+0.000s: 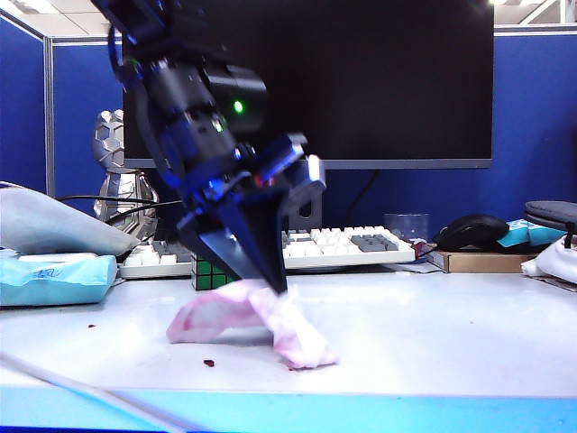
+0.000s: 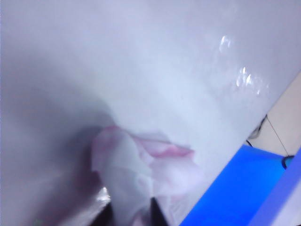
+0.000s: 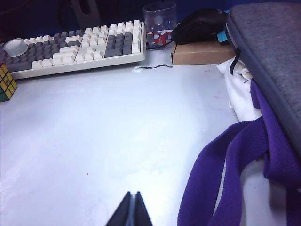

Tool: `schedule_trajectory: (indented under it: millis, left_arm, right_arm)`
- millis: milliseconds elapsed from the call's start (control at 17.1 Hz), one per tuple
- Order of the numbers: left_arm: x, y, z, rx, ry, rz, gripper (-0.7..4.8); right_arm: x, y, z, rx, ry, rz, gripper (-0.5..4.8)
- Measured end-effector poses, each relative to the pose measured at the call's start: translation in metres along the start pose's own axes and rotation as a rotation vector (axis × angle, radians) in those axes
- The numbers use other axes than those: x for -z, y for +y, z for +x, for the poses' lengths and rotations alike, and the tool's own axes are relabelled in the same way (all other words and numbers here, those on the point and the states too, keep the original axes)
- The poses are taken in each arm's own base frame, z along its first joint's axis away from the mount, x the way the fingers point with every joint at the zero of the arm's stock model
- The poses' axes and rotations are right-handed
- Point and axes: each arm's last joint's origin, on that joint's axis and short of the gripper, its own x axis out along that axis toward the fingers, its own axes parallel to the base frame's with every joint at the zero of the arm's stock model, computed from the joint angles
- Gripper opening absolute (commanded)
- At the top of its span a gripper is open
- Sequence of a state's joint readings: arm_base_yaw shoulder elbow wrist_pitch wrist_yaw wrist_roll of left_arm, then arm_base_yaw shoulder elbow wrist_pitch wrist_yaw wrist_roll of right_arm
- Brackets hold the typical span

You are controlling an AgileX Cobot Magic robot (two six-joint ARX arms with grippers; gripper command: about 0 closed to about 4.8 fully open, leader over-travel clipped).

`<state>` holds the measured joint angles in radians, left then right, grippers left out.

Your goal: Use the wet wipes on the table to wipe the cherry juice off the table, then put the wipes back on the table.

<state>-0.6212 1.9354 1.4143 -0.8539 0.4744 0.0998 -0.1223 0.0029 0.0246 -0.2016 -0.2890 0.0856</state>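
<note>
An office cubicle: blue fabric partition walls (image 1: 541,108) stand behind a large black monitor (image 1: 361,81), with a white-and-grey keyboard (image 1: 334,245) and black mouse (image 1: 471,231) below it.

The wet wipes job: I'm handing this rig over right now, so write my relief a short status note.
Left pincer: low over the table, tips at the wet wipes; gripping them.
Right pincer: shut, empty, parked over bare table beside a purple strap.
Wipes: pink-stained wad hanging from the left pincer, ends touching the table near the front edge.
Done: wipes have soaked up some juice.
Left: cherry juice specks remain beside the wad; wipe them, then release the wipes.
</note>
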Motion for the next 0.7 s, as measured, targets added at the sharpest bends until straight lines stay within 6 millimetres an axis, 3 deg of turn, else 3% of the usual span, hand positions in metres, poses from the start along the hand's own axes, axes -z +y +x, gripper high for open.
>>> schedule_trajectory:
  millis: [176, 468, 527, 585, 702]
  left_arm:
    - [0.001, -0.004, -0.023, -0.021, -0.065, 0.006, 1.92]
    - [0.005, 0.011, -0.058, -0.169, -0.164, -0.072, 1.69]
    - [0.005, 0.010, -0.070, -0.180, -0.222, -0.079, 1.23]
    - [0.005, 0.008, -0.086, -0.191, -0.297, -0.079, 0.00]
    - [0.013, -0.004, -0.143, -0.254, -0.538, -0.056, -0.06]
  right_arm:
    - [0.000, 0.000, 0.000, 0.000, 0.000, 0.000, -0.01]
    - [0.000, 0.000, 0.000, 0.000, 0.000, 0.000, -0.01]
    - [0.000, 0.000, 0.000, 0.000, 0.000, 0.000, -0.01]
    - [0.000, 0.000, 0.000, 0.000, 0.000, 0.000, -0.01]
    - [0.000, 0.000, 0.000, 0.000, 0.000, 0.000, -0.01]
